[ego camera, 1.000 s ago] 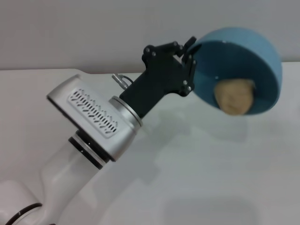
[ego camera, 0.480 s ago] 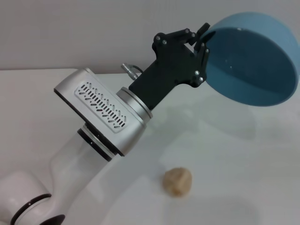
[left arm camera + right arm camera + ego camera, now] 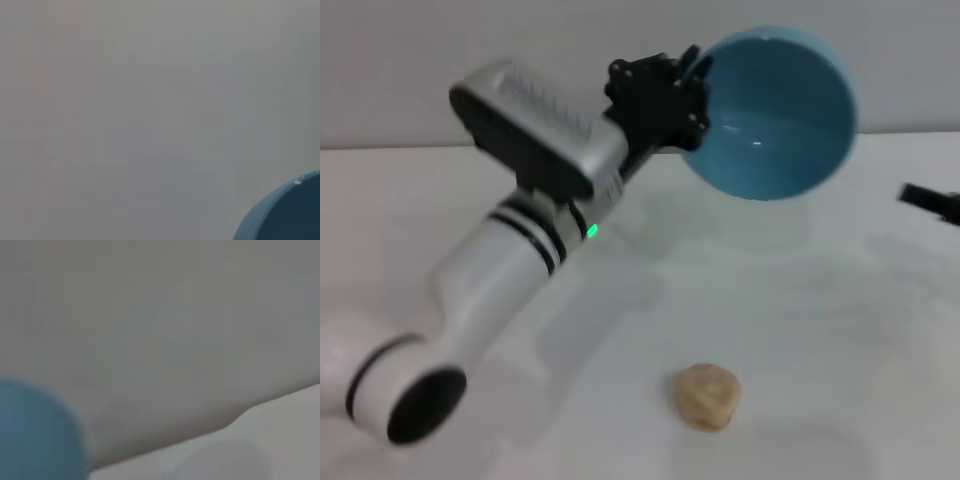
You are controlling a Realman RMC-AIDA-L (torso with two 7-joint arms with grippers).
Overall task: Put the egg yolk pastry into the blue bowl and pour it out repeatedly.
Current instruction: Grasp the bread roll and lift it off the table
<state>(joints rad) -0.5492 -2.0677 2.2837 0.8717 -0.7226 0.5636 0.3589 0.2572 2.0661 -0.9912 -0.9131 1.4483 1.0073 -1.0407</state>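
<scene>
The left gripper (image 3: 692,88) holds the blue bowl (image 3: 775,115) in the air at the far side of the white desk (image 3: 820,330), its jaws closed on the bowl's left rim. The bowl is tipped so that its open mouth faces toward the near side, and nothing lies inside it. The egg yolk pastry (image 3: 707,396) sits on the desk at the near edge, well apart from the bowl and nearer than it, slightly to its left. In the left wrist view only a curved slice of the bowl shows against a plain grey background, and the right wrist view catches the bowl's blue side off at its edge with a strip of desk beyond. A small dark tip at the far right edge of the head view is probably the right gripper (image 3: 930,202); I cannot tell whether its jaws are open or closed. Judging from the empty bowl and the loose pastry, the pouring step is complete and the cycle turns back to loading. The next move likely calls for the bowl to be righted and set down or held level, then for the pastry to be picked up with a gentle pinch, since it looks soft and lumpy, and dropped inside.
</scene>
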